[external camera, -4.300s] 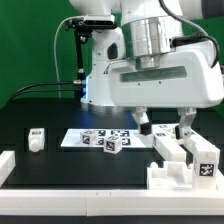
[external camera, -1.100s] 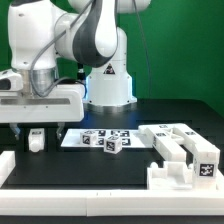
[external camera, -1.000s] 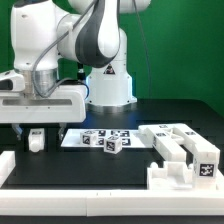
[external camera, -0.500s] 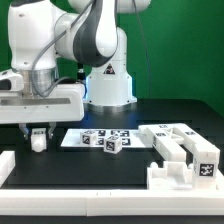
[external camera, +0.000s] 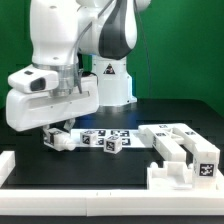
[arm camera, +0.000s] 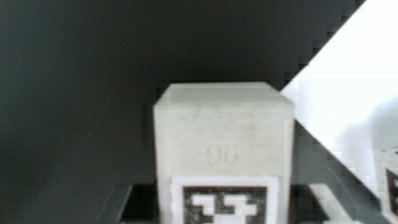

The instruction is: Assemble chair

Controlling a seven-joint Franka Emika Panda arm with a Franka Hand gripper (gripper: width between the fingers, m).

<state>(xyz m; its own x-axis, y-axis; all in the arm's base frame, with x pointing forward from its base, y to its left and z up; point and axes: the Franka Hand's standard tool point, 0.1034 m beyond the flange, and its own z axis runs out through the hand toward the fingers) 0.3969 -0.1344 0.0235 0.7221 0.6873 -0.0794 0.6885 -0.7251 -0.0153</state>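
Fingers: the gripper [external camera: 57,135] is clenched on a small tagged white block [external camera: 62,139]. In the wrist view a dark finger [arm camera: 139,205] is seen on each side of the block's lower end.
Block in the grasp: it is held between the two fingers and looks centred between them in the wrist view [arm camera: 222,135]. Its square tag is turned towards the wrist camera. In the exterior view it appears slightly tilted.
Contact with the table: whether the block's underside touches the black table [external camera: 100,165] cannot be told.
Place of the block: it is seen at the end of the marker board [external camera: 84,138] towards the exterior view's left, over the board's edge. In the wrist view the white board lies beside the block, with black table on the other side.
Small tagged blocks, counted: three. One is in the fingers. Two lie on the marker board, one [external camera: 97,139] nearer the gripper and one [external camera: 113,146] just beside it.
Larger chair parts: a cluster of chunky white bars and blocks [external camera: 185,152] stands at the exterior view's right, well apart from the gripper. The pieces overlap, so a sure count cannot be given.
Marker boards, counted: one.
Border rails: one long low white rail [external camera: 70,187] is seen along the near edge of the table.
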